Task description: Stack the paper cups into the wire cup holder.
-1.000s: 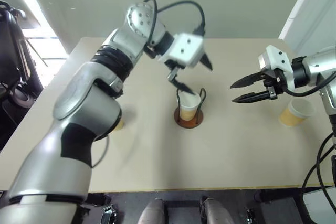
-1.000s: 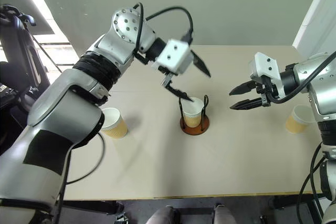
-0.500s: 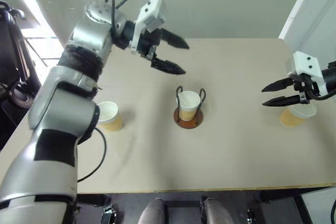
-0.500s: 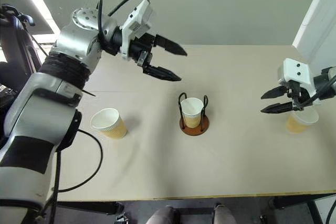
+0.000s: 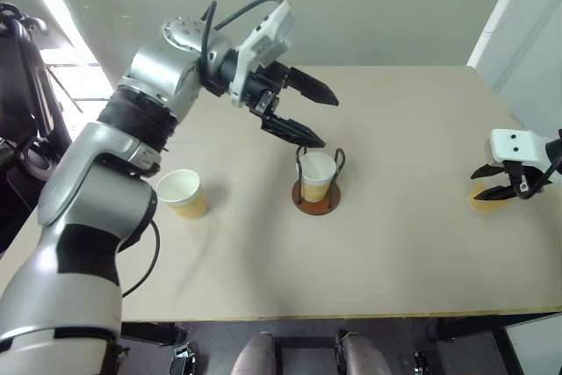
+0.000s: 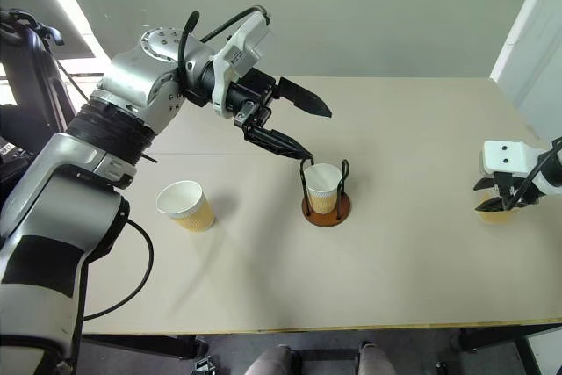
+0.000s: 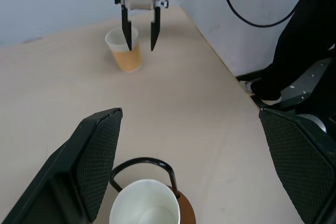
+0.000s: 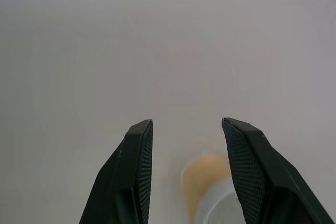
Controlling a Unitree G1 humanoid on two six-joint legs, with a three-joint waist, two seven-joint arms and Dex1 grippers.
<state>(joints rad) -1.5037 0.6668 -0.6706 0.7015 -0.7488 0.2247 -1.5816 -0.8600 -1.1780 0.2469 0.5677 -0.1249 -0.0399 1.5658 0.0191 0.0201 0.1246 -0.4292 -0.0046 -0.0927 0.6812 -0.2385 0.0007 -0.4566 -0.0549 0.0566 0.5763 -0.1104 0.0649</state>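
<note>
One paper cup (image 5: 317, 175) stands upright in the wire cup holder (image 5: 315, 200) at the middle of the table. My left gripper (image 5: 322, 121) hovers open and empty just up and left of it, fingertips pointing toward the holder. A second paper cup (image 5: 183, 193) stands on the table to the left. A third paper cup (image 7: 126, 52) is near the table's right edge. My right gripper (image 7: 140, 34) hangs open over it, fingers pointing down at its rim. In the right wrist view that cup (image 8: 207, 182) lies between my fingers (image 8: 134, 177); I cannot tell if they touch it.
The beige table (image 5: 395, 243) ends close beyond the right-hand cup. A dark chair-like frame (image 5: 22, 85) stands off the table's left side. A white panel (image 5: 527, 32) rises at the far right.
My left gripper pulled up and away from the cup in the holder and rolled; the cup stayed in place. My right gripper swung right and down to the cup at the right edge.
</note>
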